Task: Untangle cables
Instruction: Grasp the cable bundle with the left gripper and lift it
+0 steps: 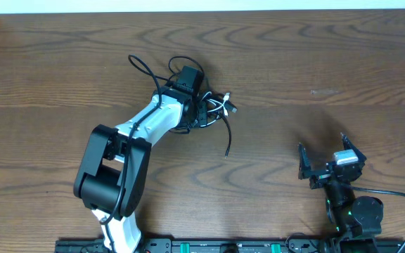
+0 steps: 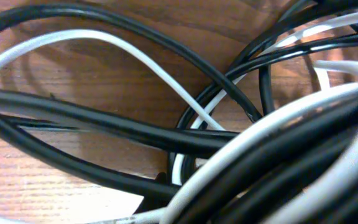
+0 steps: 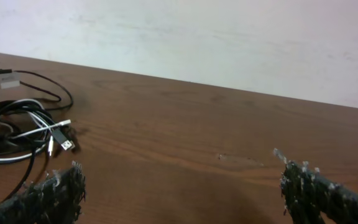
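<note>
My left jaws sit buried in cables (image 1: 215,109), grip unclear; right jaws spread. Blind pull may cinch them tighter.

A dark brown wood-grain surface (image 1: 329,63) runs back to a plain off-white wall (image 3: 229,43), softly and evenly lit.

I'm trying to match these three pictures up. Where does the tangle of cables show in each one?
Overhead: the cables lie upper middle, at the tip of the left arm.
Left wrist: the cables fill the whole picture, very close up.
Right wrist: the cables sit at the far left edge.
Shared landmark: the white strand among the black ones, lying on the brown wooden table.
</note>
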Motion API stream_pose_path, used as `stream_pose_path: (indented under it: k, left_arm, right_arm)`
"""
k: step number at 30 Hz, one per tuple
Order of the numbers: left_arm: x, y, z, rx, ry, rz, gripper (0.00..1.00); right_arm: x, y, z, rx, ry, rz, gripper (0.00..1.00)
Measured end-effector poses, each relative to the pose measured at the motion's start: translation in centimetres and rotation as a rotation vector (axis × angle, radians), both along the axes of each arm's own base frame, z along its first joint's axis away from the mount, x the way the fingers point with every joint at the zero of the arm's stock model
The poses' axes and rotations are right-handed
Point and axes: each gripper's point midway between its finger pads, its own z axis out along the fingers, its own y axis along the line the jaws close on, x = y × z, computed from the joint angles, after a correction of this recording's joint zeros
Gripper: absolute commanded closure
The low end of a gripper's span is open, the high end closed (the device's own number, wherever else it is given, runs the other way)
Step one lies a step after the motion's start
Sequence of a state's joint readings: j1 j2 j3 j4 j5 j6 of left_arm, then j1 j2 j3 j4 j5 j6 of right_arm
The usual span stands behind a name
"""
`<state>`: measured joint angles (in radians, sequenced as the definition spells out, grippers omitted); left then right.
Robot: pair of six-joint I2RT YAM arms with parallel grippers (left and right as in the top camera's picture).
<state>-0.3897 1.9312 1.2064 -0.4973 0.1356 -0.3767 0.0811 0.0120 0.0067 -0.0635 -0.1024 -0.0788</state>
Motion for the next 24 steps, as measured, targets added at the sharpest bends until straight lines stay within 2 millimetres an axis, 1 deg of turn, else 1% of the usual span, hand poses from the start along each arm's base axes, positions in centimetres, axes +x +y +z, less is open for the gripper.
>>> stream_pose_path:
  k: [2, 4, 5, 8, 10, 12, 13, 15, 17, 19, 24]
  left_arm:
    - [-0.2, 0.1, 0.8, 0.004, -0.012, -0.025, 0.92]
    - [-0.2, 0.1, 2.7, -0.001, -0.055, -0.058, 0.93]
    - [0.1, 0.0, 5.2, -0.013, -0.122, -0.092, 0.93]
    - [0.4, -0.1, 10.9, -0.027, -0.285, -0.19, 0.92]
    - [0.1, 0.1, 14.9, -0.014, -0.405, -0.281, 0.92]
    - [-0.5, 0.3, 17.9, 0.005, -0.498, -0.355, 0.93]
    - [-0.8, 0.4, 19.1, 0.013, -0.534, -0.384, 0.93]
    - [-1.4, 0.6, 21.0, 0.027, -0.595, -0.434, 0.93]
    - [-1.9, 0.2, 22.0, 0.015, -0.628, -0.487, 0.93]
    - [-2.5, -0.7, 22.5, -0.023, -0.646, -0.555, 0.92]
    - [-4.5, -3.8, 23.4, -0.172, -0.685, -0.76, 0.92]
  right_arm:
    - [0.0, 0.0, 0.0, 0.0, 0.0, 0.0, 0.01]
    - [0.0, 0.0, 0.0, 0.0, 0.0, 0.0, 0.01]
    - [0.0, 0.0, 0.0, 0.0, 0.0, 0.0, 0.01]
    - [0.0, 0.0, 0.0, -0.001, 0.0, 0.0, 0.01]
    - [0.0, 0.0, 0.0, -0.002, 0.0, 0.0, 0.01]
    - [0.0, 0.0, 0.0, -0.002, 0.0, 0.0, 0.01]
    - [0.0, 0.0, 0.0, -0.002, 0.0, 0.0, 0.01]
    - [0.0, 0.0, 0.0, -0.002, 0.0, 0.0, 0.01]
    - [0.0, 0.0, 0.0, -0.002, 0.0, 0.0, 0.01]
    - [0.0, 0.0, 0.0, -0.002, 0.0, 0.0, 0.01]
    - [0.0, 0.1, 0.2, -0.001, -0.008, 0.007, 0.01]
